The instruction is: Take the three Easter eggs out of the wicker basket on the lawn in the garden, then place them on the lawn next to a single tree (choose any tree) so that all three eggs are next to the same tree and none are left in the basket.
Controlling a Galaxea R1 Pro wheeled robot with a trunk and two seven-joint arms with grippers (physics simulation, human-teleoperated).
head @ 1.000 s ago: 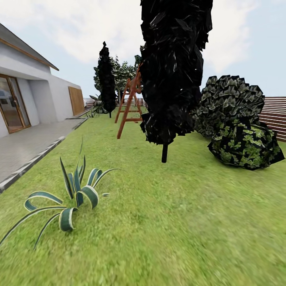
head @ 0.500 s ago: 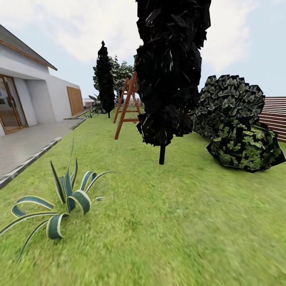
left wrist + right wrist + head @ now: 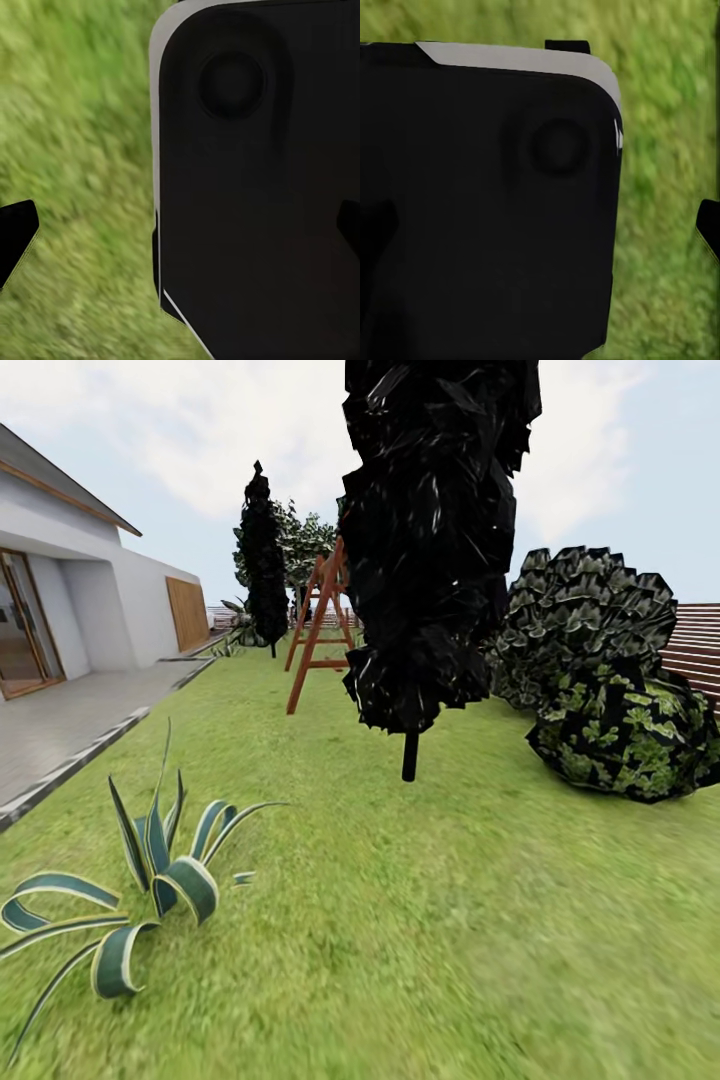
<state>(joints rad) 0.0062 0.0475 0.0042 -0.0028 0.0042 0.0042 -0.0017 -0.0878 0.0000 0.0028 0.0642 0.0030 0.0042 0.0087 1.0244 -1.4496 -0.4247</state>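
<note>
Where lawn (image 3: 450, 920) runs ahead, dark conifer (image 3: 430, 540) blocks centre, striped agave (image 3: 150, 880) left; both tools spread apart.

Ladder (image 3: 318, 625) behind conifer (image 3: 430, 540), on lawn (image 3: 420, 920)

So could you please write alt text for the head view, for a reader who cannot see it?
A green lawn runs ahead past a dark conifer at centre, with a striped spiky plant at near left. A wooden ladder stands behind, leafy bushes lie right, and a white house with grey patio lies left.
</note>
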